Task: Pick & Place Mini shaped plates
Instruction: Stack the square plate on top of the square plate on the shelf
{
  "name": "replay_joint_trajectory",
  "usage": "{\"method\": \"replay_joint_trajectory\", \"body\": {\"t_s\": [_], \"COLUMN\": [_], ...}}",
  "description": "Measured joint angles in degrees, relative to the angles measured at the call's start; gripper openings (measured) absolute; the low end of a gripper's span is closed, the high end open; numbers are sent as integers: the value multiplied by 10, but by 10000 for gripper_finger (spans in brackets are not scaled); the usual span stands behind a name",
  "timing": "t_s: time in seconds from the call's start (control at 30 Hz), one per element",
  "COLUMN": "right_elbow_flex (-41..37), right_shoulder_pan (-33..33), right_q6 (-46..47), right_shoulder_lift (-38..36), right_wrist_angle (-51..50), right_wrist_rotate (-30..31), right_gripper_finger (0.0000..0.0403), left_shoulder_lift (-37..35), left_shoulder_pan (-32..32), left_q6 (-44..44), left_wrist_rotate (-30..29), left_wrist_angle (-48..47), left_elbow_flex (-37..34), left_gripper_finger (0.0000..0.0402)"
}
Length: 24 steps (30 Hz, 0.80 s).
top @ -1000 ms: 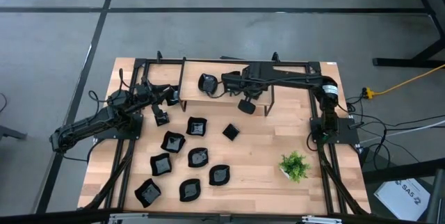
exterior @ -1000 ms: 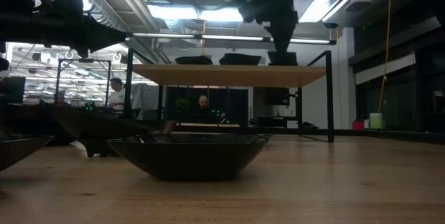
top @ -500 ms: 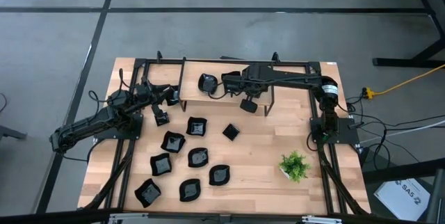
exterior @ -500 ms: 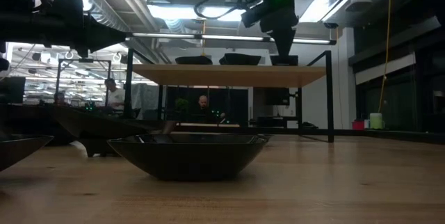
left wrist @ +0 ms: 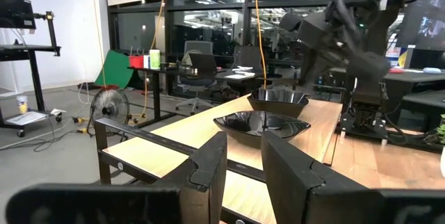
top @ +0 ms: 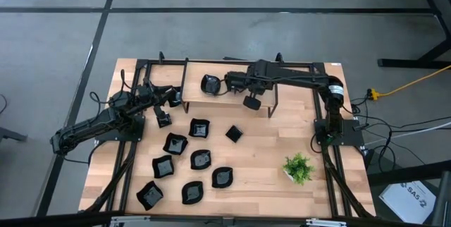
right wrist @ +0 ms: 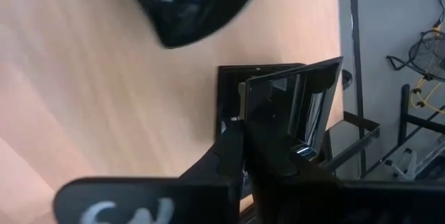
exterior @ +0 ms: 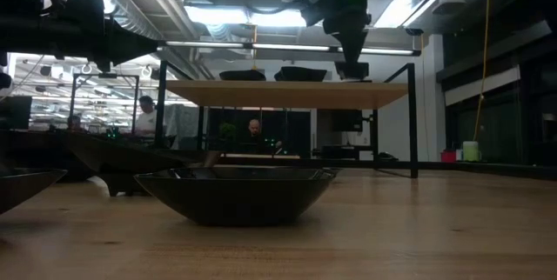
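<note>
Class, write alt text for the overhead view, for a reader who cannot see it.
About ten small black plates lie scattered on a wooden table. The right claw reaches over a raised shelf at the back; the left claw waits at the left. A green plant sits front right.

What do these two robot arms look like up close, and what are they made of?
Both arms are dark, nearly black, built of jointed tubular segments with black cables trailing along them. Each ends in an end effector with two flat, angular dark fingers. The right arm has a pale ring at one joint; a green indicator light glows on it in the low view.
</note>
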Motion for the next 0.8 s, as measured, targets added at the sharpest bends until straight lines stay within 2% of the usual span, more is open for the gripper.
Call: {"method": "replay_joint_trajectory", "body": {"t_s": [0.13, 0.3, 0.8], "right_elbow_flex": [0, 0, 0], "right_shoulder_pan": [-16, -29, -39], "right_q6": [4, 4, -2], "right_shoulder_lift": [0, -1, -1], "right_wrist_angle": [0, 0, 0], "right_wrist_rotate": [-6, -63, -65], "right_gripper_finger": [19, 11, 11], "left_shoulder_lift": [0, 0, 0], "left_shoulder_pan": [0, 0, 0], "left_q6": [0, 0, 0], "left_wrist_rotate": [0, 0, 0], "left_wrist_angle": [0, 0, 0], "left_elbow_flex": [0, 0, 0], "left_gripper_finger": [86, 86, 86]}}
